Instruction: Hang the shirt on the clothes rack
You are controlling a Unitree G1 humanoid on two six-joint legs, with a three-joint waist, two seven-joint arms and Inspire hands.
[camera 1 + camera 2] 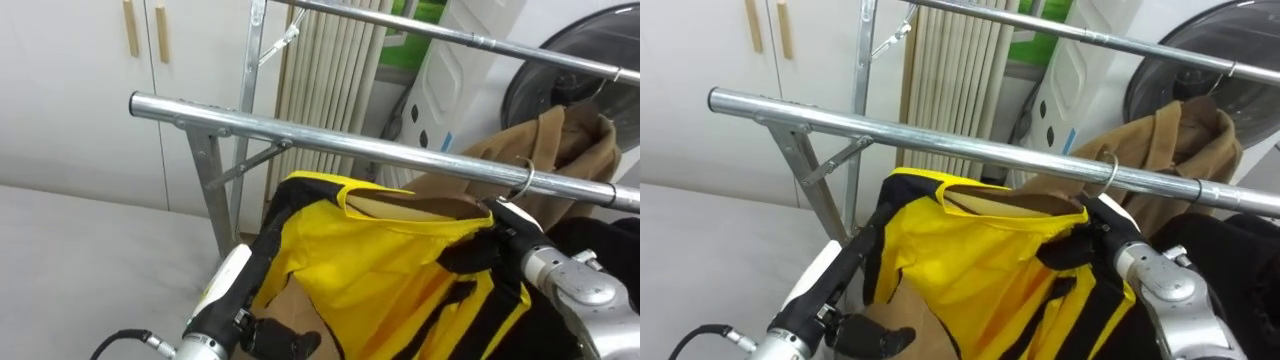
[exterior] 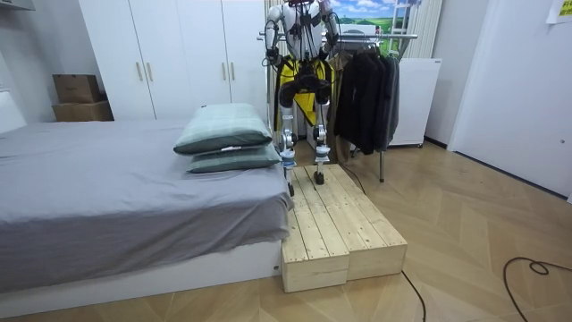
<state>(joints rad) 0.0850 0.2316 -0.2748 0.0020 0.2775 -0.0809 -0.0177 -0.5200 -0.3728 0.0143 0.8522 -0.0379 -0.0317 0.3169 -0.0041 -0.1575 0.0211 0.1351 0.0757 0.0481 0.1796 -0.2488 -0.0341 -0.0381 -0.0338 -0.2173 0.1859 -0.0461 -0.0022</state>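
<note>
A yellow garment with black trim [image 1: 380, 260] hangs on a hanger whose metal hook [image 1: 525, 182] sits over the lower rail [image 1: 350, 142] of the clothes rack. My right hand [image 1: 492, 245] comes in from the lower right and has its fingers curled on the garment's right shoulder, just under the hook. My left hand [image 1: 285, 340] is low at the garment's left edge, partly tucked behind the cloth. In the room view I stand on the wooden platform [image 2: 335, 224] facing the rack, with the yellow garment [image 2: 288, 73] in front of me.
A brown coat [image 1: 560, 140] hangs further right on the upper rail, with dark clothes [image 1: 620, 240] beside it. The upper rail [image 1: 450, 35] runs behind. White wardrobe doors [image 1: 80, 90] and a pleated panel stand behind the rack. A grey bed [image 2: 107, 197] with pillows [image 2: 223, 139] lies beside the platform.
</note>
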